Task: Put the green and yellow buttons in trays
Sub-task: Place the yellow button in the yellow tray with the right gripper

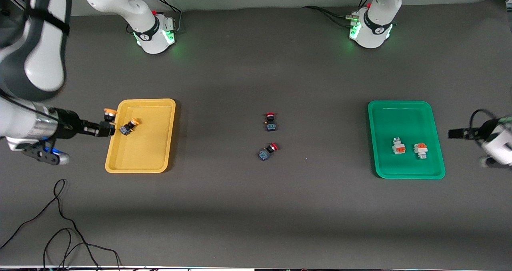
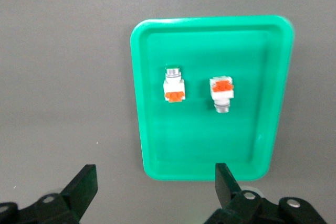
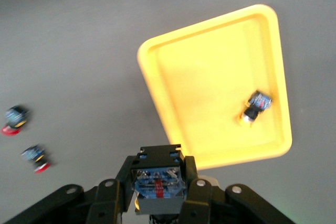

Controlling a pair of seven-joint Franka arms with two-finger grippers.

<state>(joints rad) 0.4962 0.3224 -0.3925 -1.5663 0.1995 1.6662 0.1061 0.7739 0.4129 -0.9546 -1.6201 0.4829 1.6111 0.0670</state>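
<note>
Yellow-capped button (image 3: 157, 184) sat clenched in the right end effector (image 1: 107, 123) over the yellow tray (image 1: 120, 165) rim, so releasing there probably risked spilling outside; left end effector (image 2: 152, 187) hung released beside the green tray (image 2: 273, 35).

Two trays on table (image 1: 256, 223): one tray (image 1: 120, 159) at right arm's end, one button (image 1: 129, 127) in it. Other tray (image 1: 400, 111) at left arm's end, two buttons (image 1: 398, 146) side by side inside. Two loose switches (image 1: 271, 122) mid-table between trays, apart.

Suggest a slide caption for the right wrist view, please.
Right pincer carries a yellow-capped button beside the yellow tray, where one button lies.
</note>
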